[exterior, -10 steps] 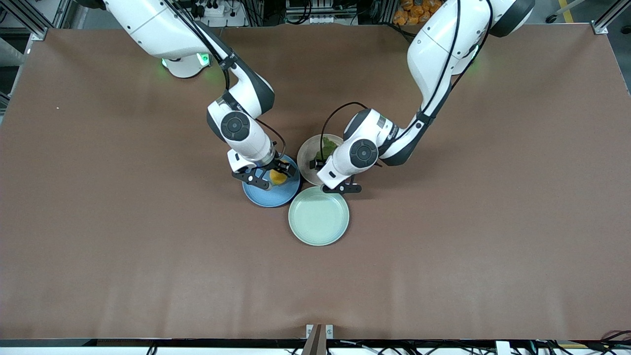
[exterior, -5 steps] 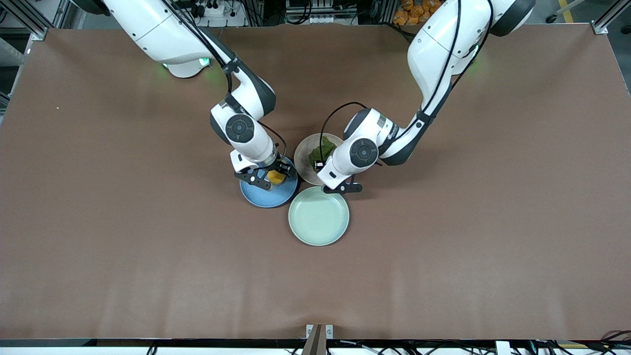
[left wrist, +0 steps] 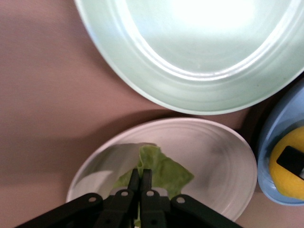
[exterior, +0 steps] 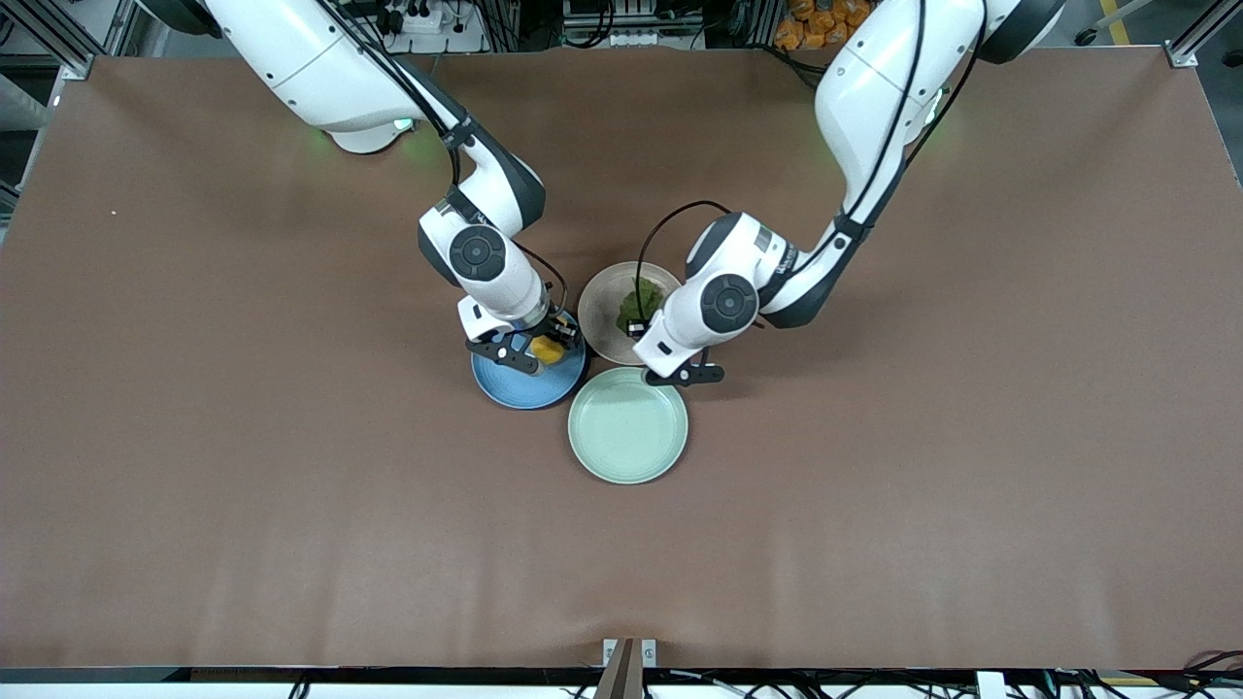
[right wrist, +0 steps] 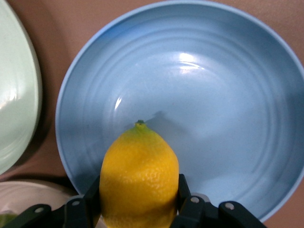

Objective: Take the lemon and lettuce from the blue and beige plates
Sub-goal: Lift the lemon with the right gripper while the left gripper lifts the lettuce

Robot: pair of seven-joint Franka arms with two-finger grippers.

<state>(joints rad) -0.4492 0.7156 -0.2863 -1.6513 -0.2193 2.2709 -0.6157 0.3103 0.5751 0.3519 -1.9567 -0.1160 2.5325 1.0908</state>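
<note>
My right gripper [exterior: 541, 348] is shut on the yellow lemon [exterior: 547, 350] and holds it just above the blue plate [exterior: 529, 384]; in the right wrist view the lemon [right wrist: 139, 178] sits between the fingers over the blue plate [right wrist: 228, 118]. My left gripper [exterior: 641, 325] is shut on the green lettuce [exterior: 636, 302] over the beige plate [exterior: 604, 313]. In the left wrist view the closed fingertips [left wrist: 140, 176] pinch the lettuce [left wrist: 164, 170] above the beige plate [left wrist: 213, 156].
A pale mint-green plate [exterior: 627, 466] stands nearer the front camera, touching close to both other plates; it also shows in the left wrist view [left wrist: 142, 71] and the right wrist view [right wrist: 14, 95]. Bare brown table lies all around.
The right gripper moved down and closed on the lemon. The left gripper closed on the lettuce, which bunched up, and the left arm shifted a little.
</note>
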